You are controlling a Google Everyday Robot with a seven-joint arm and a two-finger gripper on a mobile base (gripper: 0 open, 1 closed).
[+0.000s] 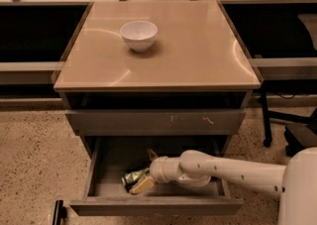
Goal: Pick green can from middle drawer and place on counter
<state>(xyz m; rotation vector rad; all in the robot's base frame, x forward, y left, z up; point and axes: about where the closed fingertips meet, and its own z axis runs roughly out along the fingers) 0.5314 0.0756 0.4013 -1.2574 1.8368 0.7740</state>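
Green can (132, 176) lay on its side in the open middle drawer (106, 169), left of centre, near the front panel. Your gripper (141, 172) was down inside the drawer at the can, fingers spread, one behind it and one in front. Contact could not be judged. Expect the can to be light, thin-walled and slick. It looked crumpled and would likely roll. Best take it across mid-body, with a gentle squeeze. Counter (198, 45) above carried a white bowl (139, 34).
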